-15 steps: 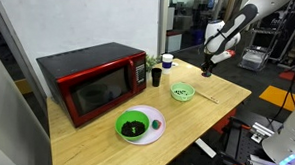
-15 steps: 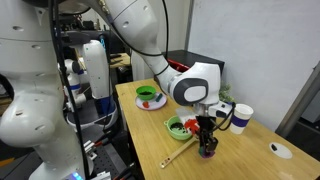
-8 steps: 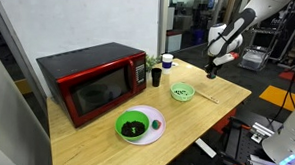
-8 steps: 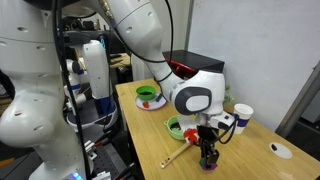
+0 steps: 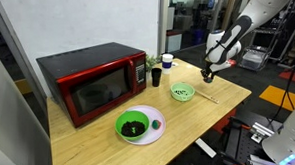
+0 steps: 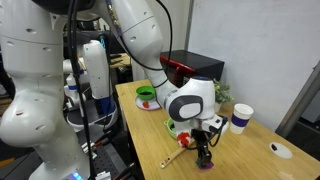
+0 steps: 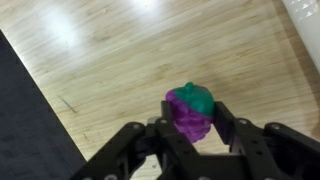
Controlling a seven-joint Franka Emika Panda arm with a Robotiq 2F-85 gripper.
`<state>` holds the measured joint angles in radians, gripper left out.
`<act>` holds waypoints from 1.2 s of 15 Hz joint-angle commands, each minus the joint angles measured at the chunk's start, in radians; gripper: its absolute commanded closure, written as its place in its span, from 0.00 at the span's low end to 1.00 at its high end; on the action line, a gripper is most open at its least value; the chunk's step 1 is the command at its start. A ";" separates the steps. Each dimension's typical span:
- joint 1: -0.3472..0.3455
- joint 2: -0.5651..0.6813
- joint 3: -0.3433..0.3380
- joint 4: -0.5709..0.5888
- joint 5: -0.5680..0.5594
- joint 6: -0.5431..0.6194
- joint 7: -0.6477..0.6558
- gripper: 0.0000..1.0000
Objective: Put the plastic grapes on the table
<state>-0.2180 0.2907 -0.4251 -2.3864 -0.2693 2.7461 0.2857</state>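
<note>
My gripper [image 7: 190,116] is shut on the plastic grapes [image 7: 184,120], a small purple knobbly clump with a green top. The wrist view shows the clump between both fingers, just over the table [image 7: 110,50]. In both exterior views the gripper [image 5: 207,75] [image 6: 205,158] hangs low over the light wooden table [image 5: 225,96] [image 6: 150,132], near its edge and beside the small green bowl [image 5: 182,92] [image 6: 178,128]. A purple speck of the grapes [image 6: 204,164] shows at the fingertips, about at table height.
A red microwave [image 5: 92,82] [image 6: 190,68] stands at the back. A whitish plate [image 5: 157,130] holds a green bowl [image 5: 134,125]. A paper cup [image 5: 167,61] [image 6: 241,117], a dark cup [image 5: 156,77] and a thin wooden stick [image 5: 207,96] [image 6: 172,158] lie nearby. The table edge [image 7: 40,90] is close.
The gripper has moved down towards the table and a little towards its edge, with the grapes still in it.
</note>
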 commanded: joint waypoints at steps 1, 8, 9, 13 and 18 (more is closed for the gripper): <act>0.024 0.022 -0.002 -0.043 0.009 0.076 0.023 0.80; 0.053 0.033 -0.014 -0.080 0.027 0.131 0.019 0.37; 0.054 0.034 -0.017 -0.080 0.028 0.132 0.019 0.29; 0.057 0.028 -0.027 -0.081 0.028 0.132 0.018 0.03; 0.064 -0.010 -0.014 -0.065 0.037 0.092 0.005 0.00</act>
<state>-0.1722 0.3155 -0.4375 -2.4501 -0.2576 2.8548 0.3054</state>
